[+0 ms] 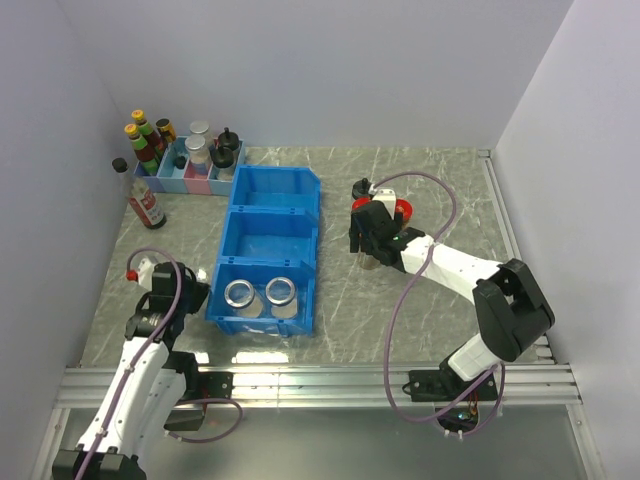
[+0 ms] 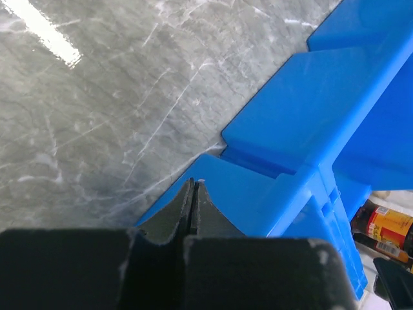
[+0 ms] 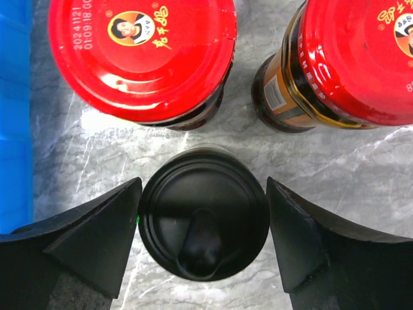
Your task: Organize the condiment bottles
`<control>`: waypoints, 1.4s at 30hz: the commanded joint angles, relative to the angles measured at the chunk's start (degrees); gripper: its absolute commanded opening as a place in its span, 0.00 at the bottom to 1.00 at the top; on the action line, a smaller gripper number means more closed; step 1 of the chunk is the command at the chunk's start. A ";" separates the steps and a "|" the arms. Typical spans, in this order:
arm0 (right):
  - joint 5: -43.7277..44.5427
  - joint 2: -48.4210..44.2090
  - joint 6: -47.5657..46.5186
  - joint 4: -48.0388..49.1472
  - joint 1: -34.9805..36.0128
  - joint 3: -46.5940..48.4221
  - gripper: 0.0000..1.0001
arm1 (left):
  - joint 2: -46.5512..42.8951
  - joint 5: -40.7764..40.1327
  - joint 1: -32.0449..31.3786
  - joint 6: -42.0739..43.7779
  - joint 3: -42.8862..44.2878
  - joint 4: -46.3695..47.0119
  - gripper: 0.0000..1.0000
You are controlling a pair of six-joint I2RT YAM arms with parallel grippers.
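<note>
A black-capped shaker stands on the table between the open fingers of my right gripper, which hangs over it; no gap shows at either side. Two dark jars with red lids stand just beyond it. In the top view the right gripper hides the shaker, and one red lid shows on each side of it. Two clear glass jars with silver lids stand in the nearest blue bin. My left gripper is shut and empty at that bin's left side. A second shaker seems to stand at the right end of the back-left tray.
Three blue bins stand in a row running front to back; the middle one and the far one hold nothing. A tray of taller sauce bottles stands at the back left, with a slim red-labelled bottle in front of it. A metal rail runs along the near edge.
</note>
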 commanded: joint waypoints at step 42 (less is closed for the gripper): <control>-11.19 3.23 -7.66 -3.99 18.05 29.33 0.00 | -14.97 0.04 -3.35 6.83 17.09 -8.43 0.99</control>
